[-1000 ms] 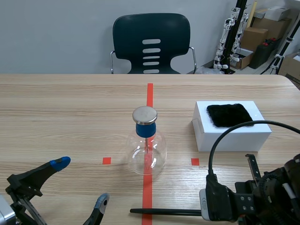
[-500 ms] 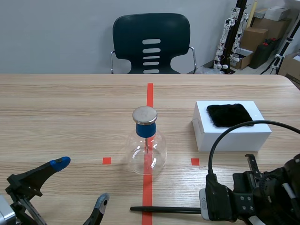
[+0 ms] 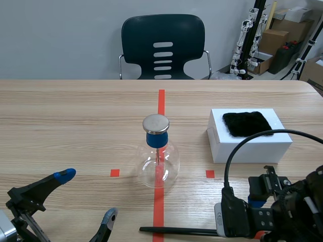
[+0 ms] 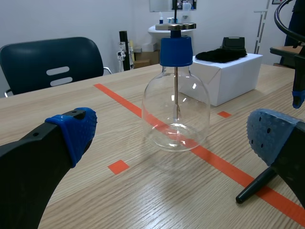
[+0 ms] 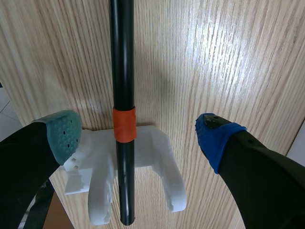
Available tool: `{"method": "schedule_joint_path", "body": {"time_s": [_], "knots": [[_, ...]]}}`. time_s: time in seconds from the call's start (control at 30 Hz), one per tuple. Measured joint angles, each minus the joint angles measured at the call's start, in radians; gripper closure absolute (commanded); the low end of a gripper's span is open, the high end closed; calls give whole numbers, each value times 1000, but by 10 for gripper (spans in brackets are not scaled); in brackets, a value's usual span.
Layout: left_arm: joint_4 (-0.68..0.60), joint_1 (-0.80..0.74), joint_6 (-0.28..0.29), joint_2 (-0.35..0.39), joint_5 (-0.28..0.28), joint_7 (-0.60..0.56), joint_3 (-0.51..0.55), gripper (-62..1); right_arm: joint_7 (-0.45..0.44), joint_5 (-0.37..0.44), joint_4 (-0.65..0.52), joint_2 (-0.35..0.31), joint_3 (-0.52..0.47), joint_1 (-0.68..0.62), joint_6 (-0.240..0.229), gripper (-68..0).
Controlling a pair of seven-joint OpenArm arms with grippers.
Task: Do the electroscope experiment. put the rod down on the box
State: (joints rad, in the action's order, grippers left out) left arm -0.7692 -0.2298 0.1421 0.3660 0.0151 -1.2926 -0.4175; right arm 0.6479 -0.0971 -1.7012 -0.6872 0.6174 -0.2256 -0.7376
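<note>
Right pincer (image 5: 139, 136) now gapes clear of rod (image 5: 122, 57), seemingly seated in white cradle (image 5: 162, 162); left pincer (image 4: 175, 133) open; grip squarely at orange band (image 5: 124, 124), then box (image 3: 252, 143).

No writing, label, brand or number can be read. The white box (image 3: 250, 143) ahead of the right gripper (image 5: 139, 136) shows plain faces; the cardboard boxes (image 3: 275, 40) far beyond it are too small to tell.

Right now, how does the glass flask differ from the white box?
The glass flask is clear and round; the white box is opaque and square-edged. The flask stands on the red tape line, the box off it. The flask is topped by a metal disc, the box by a black cloth. Both rest on the table.
</note>
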Motion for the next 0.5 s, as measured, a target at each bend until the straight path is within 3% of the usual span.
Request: {"method": "schedule_joint_path", "body": {"time_s": [0.4, 0.5], "knots": [[0, 0, 0, 0, 0, 0, 0, -623, 0, 0, 0, 0, 0, 0, 0, -505], [0, 0, 0, 0, 0, 0, 0, -623, 0, 0, 0, 0, 0, 0, 0, -576]]}}
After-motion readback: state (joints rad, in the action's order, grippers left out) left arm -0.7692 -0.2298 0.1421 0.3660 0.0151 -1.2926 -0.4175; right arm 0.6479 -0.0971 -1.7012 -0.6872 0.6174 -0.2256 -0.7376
